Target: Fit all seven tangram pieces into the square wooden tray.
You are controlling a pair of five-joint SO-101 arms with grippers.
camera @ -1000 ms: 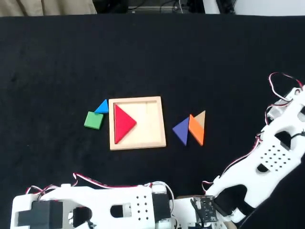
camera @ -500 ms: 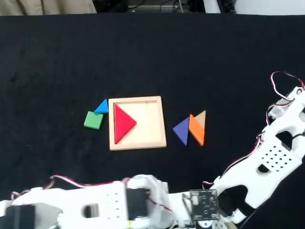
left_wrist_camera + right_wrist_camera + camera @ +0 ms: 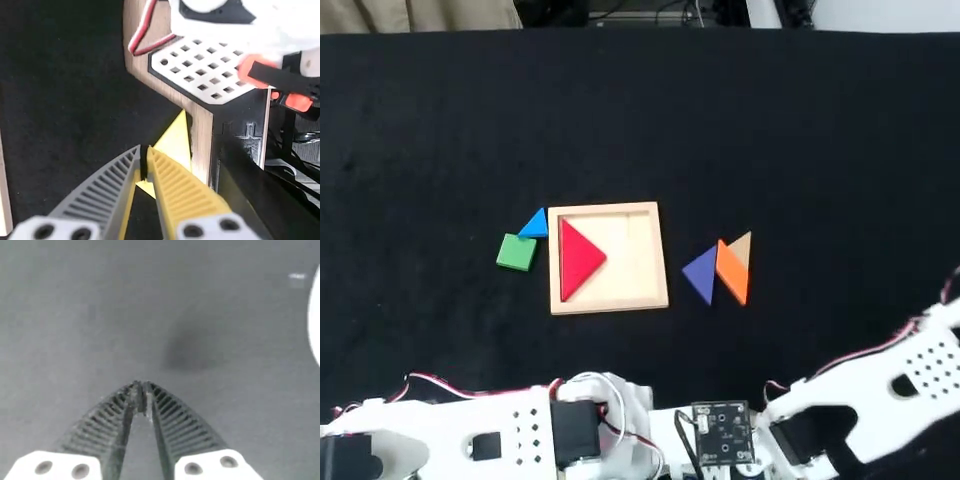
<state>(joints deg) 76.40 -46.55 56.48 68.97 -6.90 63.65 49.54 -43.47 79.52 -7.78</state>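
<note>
1. Tangram pieces number seven; one red triangle lies inside the single wooden tray, against its 9 o'clock side.
2. Two pieces sit just outside the tray at 9 o'clock: a green square and a blue triangle.
3. Three pieces sit at 3 o'clock, touching one another: a purple triangle, an orange parallelogram and a tan triangle.
4. The left gripper has its jaws together, holding nothing, over the one yellow triangle.
5. The right gripper has its jaws together, holding nothing, over the black cloth.
</note>
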